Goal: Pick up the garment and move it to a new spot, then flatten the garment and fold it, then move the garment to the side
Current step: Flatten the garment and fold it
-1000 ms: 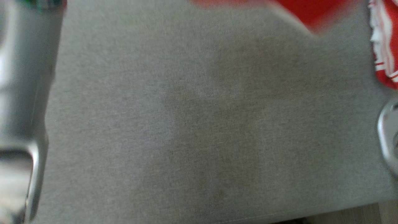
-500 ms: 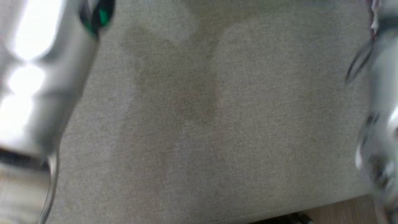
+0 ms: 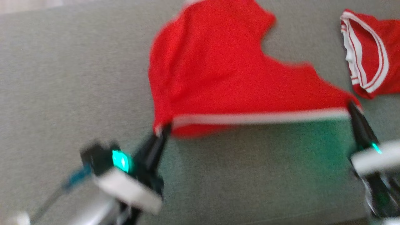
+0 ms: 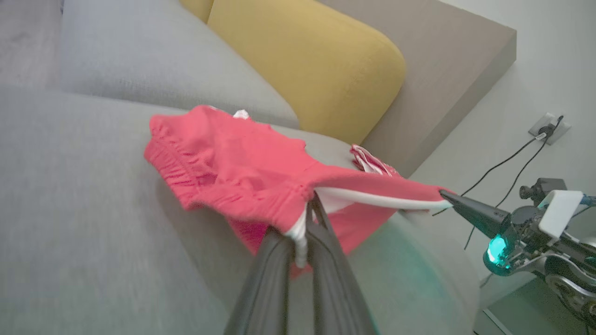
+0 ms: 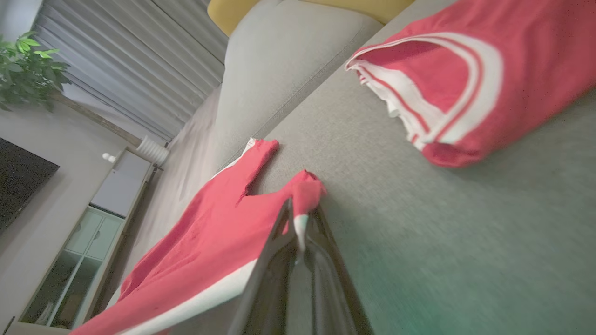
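The garment [image 3: 218, 72] is red shorts with a white side stripe, stretched out above the grey sofa seat [image 3: 62, 78]. My left gripper [image 3: 164, 129] is shut on the stripe's waistband end, and my right gripper [image 3: 352, 106] is shut on the stripe's other end. The white stripe runs taut between them. In the left wrist view the garment [image 4: 233, 163] hangs from the left gripper [image 4: 307, 214], with the right gripper [image 4: 447, 195] pinching the far corner. In the right wrist view the right gripper [image 5: 298, 214] clamps a red and white corner of the garment [image 5: 209, 228].
A second red garment with white stripes [image 3: 368, 53] lies folded at the seat's right end. A yellow cushion [image 4: 307, 60] and grey back cushion [image 4: 153, 51] stand behind. The sofa's front edge runs along the bottom of the head view. A cabinet [image 5: 79, 251] and plant [image 5: 23, 65] stand beyond.
The head camera has hardly moved; my arms have brought the garment down into view. Both arms, blurred at the sides before, now show holding the side stripe stretched between them.
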Robot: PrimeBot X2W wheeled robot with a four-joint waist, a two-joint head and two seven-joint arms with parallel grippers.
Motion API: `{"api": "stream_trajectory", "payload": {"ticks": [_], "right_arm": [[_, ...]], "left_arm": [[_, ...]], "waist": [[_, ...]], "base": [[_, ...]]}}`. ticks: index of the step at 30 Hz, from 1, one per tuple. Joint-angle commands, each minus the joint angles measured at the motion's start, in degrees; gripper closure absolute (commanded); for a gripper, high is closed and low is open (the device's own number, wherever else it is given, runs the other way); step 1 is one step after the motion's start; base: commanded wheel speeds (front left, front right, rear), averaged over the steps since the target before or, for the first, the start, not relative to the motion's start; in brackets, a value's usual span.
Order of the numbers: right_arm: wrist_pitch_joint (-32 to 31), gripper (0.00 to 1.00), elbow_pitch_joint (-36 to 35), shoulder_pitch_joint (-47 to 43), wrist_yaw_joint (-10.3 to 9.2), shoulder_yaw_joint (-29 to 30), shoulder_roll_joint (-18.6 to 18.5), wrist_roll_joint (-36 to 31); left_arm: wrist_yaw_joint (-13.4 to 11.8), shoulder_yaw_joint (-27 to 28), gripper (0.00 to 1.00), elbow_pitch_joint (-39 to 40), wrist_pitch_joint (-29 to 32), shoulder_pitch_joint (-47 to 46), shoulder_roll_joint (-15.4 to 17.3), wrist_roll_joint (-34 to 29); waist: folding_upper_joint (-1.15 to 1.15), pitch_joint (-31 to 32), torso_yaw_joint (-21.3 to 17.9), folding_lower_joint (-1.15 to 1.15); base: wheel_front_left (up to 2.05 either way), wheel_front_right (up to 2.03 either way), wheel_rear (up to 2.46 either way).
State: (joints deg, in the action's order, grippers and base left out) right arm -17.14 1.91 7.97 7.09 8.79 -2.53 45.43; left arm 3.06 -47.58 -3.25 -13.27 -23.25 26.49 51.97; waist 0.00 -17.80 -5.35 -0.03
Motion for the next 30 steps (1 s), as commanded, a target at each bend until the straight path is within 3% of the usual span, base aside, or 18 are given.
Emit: {"api": "stream_trajectory", "payload": {"ticks": [1,6,11,15,21,25,30], "right_arm": [[-1.12,1.0,-5.86,-3.0,0.4,1.35,-0.43,0.58],[-4.1,1.0,-23.77,-21.85,0.4,5.9,-0.37,7.32],[-7.55,1.0,-26.03,-15.84,0.4,5.83,-0.36,6.96],[-13.1,1.0,-17.89,1.0,0.4,3.52,-0.35,2.98],[-17.93,1.0,2.72,25.14,0.4,3.2,-0.35,-2.46],[-18.29,1.0,14.31,34.67,0.4,5.25,-0.35,-6.97],[-17.58,1.0,23.28,41.17,0.4,6.76,-0.35,-12.26]], "left_arm": [[-1.89,2.32,1.0,3.82,-1.01,1.51,3.1,0.09],[-8.16,2.42,1.0,16.93,-1.42,14.56,3.86,2.23],[-7.94,4.69,1.0,20.88,0.22,13.64,3.24,6.41],[-7.9,8.82,1.0,19.48,3.14,8.79,1.21,13.22],[-7.46,11.28,1.0,11.63,8.8,-1.33,-3.77,20.3],[-7.69,9.82,1.0,3.85,11.05,-7.54,-8.03,20.42],[-7.41,9.38,1.0,-4.63,10.36,-12.11,-13.06,20.38]], "waist": [[0.0,2.1,1.69,0.03],[0.0,1.62,3.94,0.03],[0.0,-1.86,4.72,0.03],[0.0,-5.07,5.43,0.03],[0.0,-8.23,9.62,0.03],[0.0,-8.89,12.47,0.03],[0.0,-9.62,14.19,0.03]], "base": [[0.0,0.0,0.0],[0.0,0.0,0.0],[0.0,0.0,0.0],[0.0,0.0,0.0],[0.0,0.0,0.0],[0.0,0.0,0.0],[0.0,0.0,0.0]]}}
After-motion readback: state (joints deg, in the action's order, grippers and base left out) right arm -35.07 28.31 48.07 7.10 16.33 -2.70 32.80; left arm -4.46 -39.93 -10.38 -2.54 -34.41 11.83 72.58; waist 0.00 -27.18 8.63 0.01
